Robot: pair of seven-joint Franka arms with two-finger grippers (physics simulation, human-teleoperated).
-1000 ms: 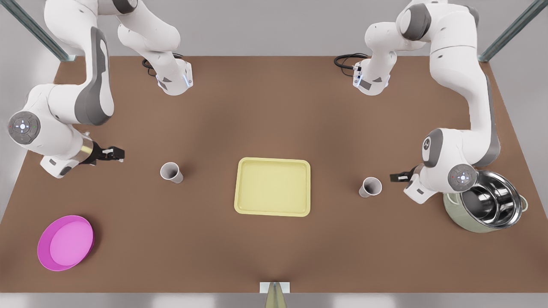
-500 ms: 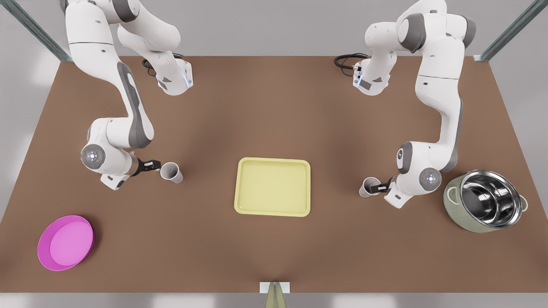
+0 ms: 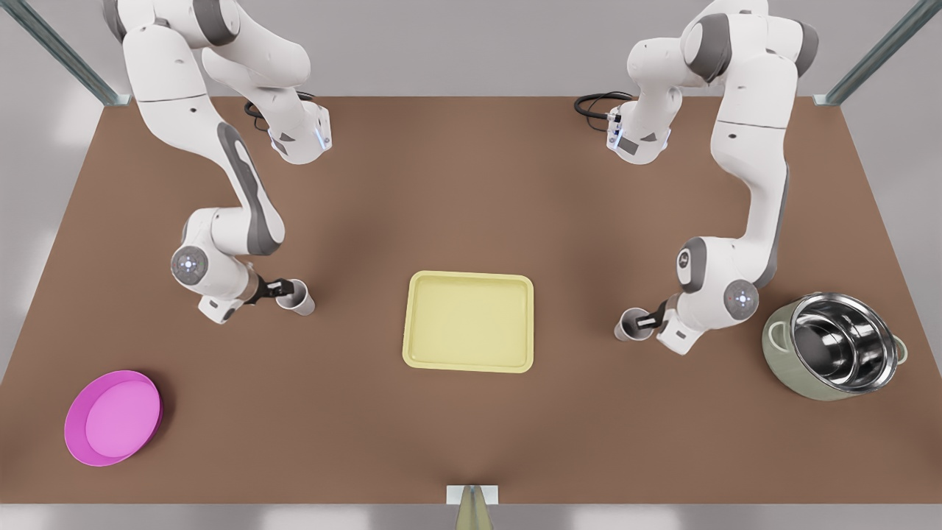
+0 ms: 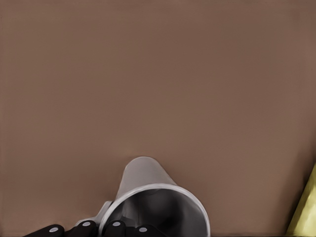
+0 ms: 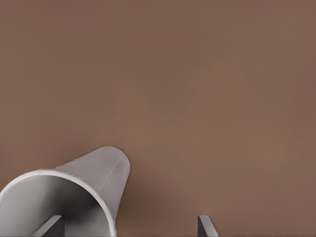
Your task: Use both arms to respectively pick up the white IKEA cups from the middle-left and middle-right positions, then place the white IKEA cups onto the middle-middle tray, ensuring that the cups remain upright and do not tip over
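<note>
The pale yellow tray (image 3: 468,324) lies in the table's middle. The left white cup (image 3: 300,300) stands upright toward the front view's left of the tray. My left gripper (image 3: 282,288) has reached it from the outer side. In the left wrist view its fingers (image 4: 94,220) sit close together, shut on the wall of the cup (image 4: 148,177), and a tray corner (image 4: 303,215) shows beyond. The right white cup (image 3: 629,327) stands on the tray's other side. My right gripper (image 3: 646,320) is open. One finger (image 5: 49,227) is inside the cup (image 5: 94,168) and the other is well outside.
A round magenta-pink dish (image 3: 112,417) sits near the front view's lower left. A green-and-steel pot (image 3: 835,346) stands just to the outer side of the right arm's wrist. Both arm bases and black cables are at the table's far edge.
Both arms swung inward from the table's outer sides, and their grippers went from clear of the cups to the cups' rims. The right cup shifted slightly toward the tray.
</note>
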